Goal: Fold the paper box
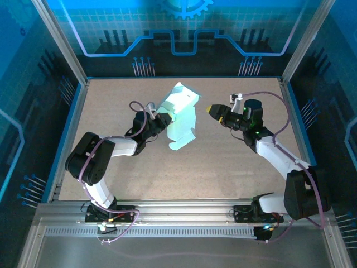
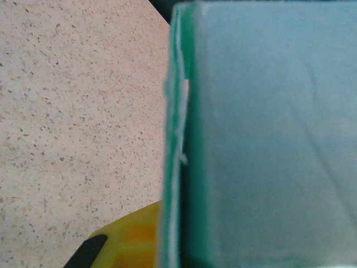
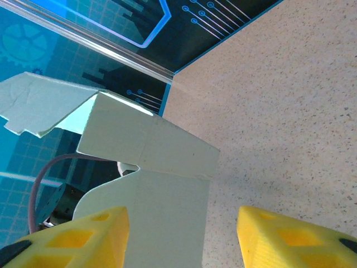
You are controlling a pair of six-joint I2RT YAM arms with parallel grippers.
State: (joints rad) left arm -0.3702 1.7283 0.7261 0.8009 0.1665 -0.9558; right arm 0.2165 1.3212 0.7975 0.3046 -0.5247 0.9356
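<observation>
You see the paper box (image 1: 179, 114) near the middle of the table (image 1: 223, 167), only partly folded, with one flap raised at its far end. Your left gripper (image 1: 160, 120) is closed on the left edge of the box and holds it. Your right gripper (image 1: 211, 110) is near the right side of the box, not touching it. Its yellow fingers (image 3: 83, 237) stand apart, with nothing between them.

top: overhead, looking down | left wrist: close on paper box (image 2: 268, 139) | right wrist: same box, farther
</observation>
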